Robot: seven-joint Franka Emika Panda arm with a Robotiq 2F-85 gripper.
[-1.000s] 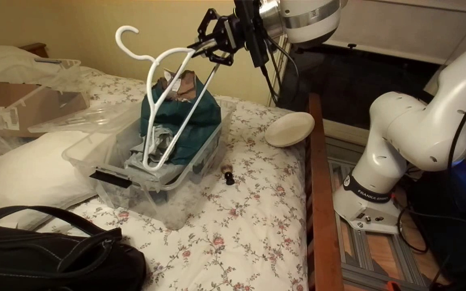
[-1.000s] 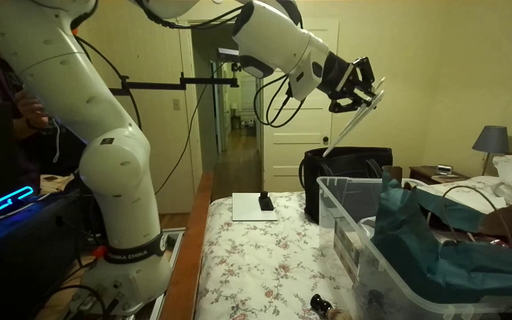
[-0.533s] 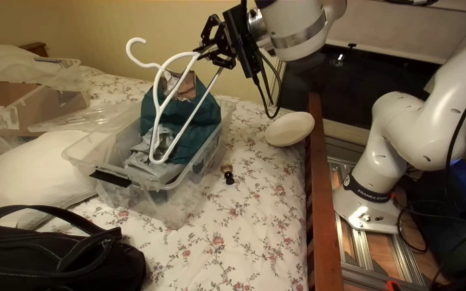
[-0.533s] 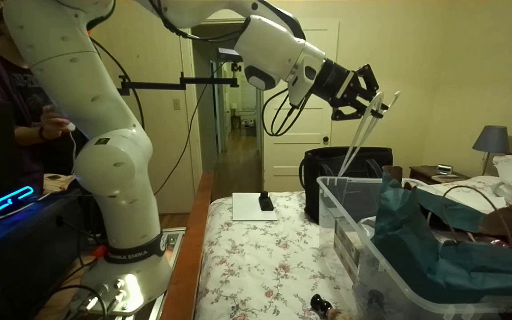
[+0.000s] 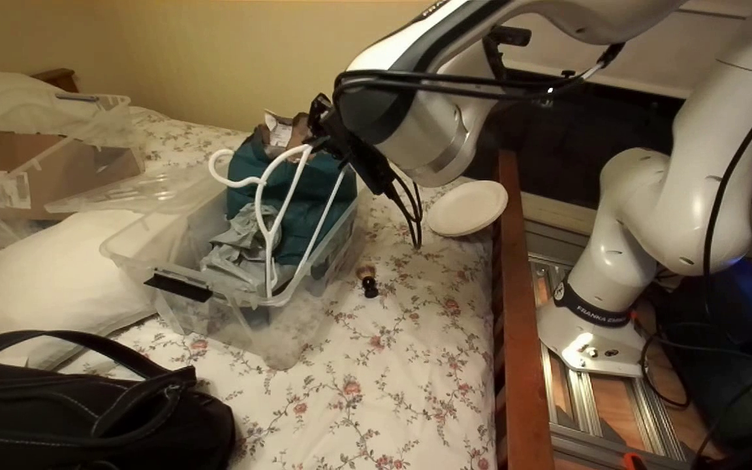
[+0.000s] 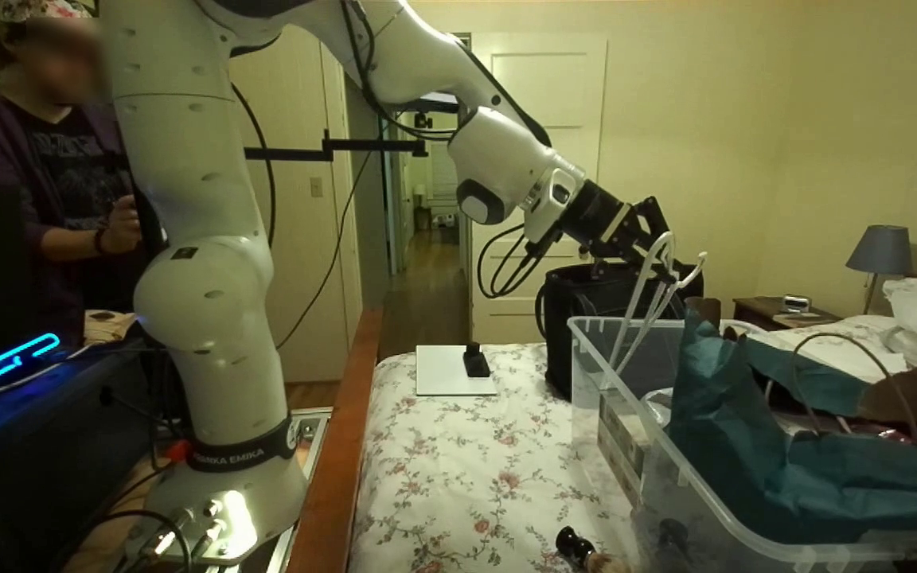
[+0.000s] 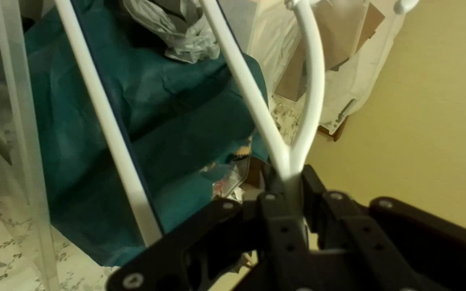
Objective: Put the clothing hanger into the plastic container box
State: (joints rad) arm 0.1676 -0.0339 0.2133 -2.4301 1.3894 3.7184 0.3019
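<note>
Placement of a clothing hanger (image 5: pixel 271 236) in a plastic container box (image 5: pixel 232 320), the box standing on the bed (image 5: pixel 389 378), set in from the bed edge that carries a wooden rail (image 5: pixel 513 326). Stage in hand: judged to be insertion; in both exterior views the hanger's lower end appears to lie within the box rim, near the box end that faces the black bag (image 5: pixel 89 405), with the upper part standing above the rim. Contact of the lower end with the contents cannot be told. Hand (image 7: pixel 291 182): pinching the hanger at its upper end, where two white bars merge (wrist view). Next move, as a judgement: lower the hanger along its slant, turn it flatter so that it clears the rim and settles over the teal paper bag (image 5: pixel 311 202), and only then spread the hand and lift away. Orientation: long axis steep, running from the hand, nearer the bed edge along the yellow wall (image 5: pixel 219 65), down towards the bed edge opposite, the side on which the black bag lies. Hook (image 6: pixel 696 274): directed sideways, away from the rail edge and towards the bed edge facing it, its tip curling upward
</note>
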